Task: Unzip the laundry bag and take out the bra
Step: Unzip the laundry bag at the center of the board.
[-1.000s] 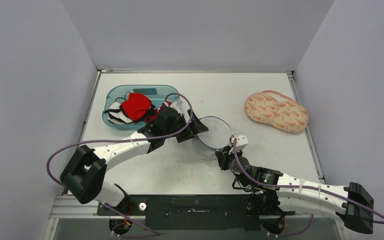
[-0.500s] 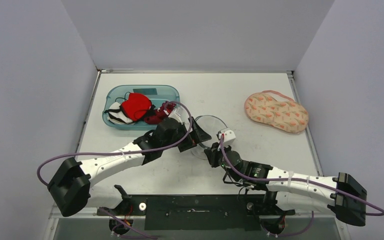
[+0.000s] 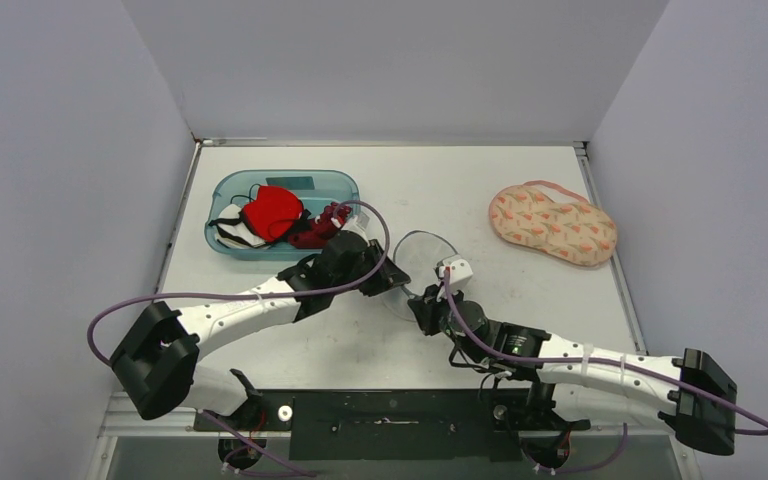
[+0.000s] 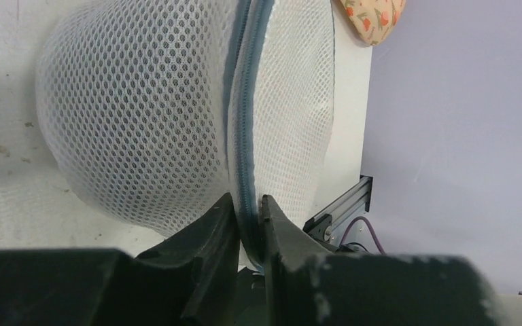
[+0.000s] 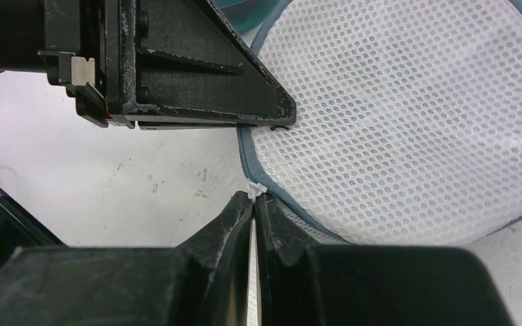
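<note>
A flat white rectangular table [image 3: 440, 190] took up the floor of a closed-in space. Its matte top carried small dark specks and scuffs [image 5: 151, 182], plain in the right wrist view. Three bare, pale lavender-grey walls shut it in: a back wall [image 3: 390, 60] rose from the far edge, and a left wall [image 3: 60, 150] and a right wall [image 3: 710, 120] stood along the sides. A thin silver metal rail [image 3: 612, 250] ran along the table's right edge, and a matching left rail [image 3: 176, 225] along the other. The light was soft and even, and shadows were faint.
</note>
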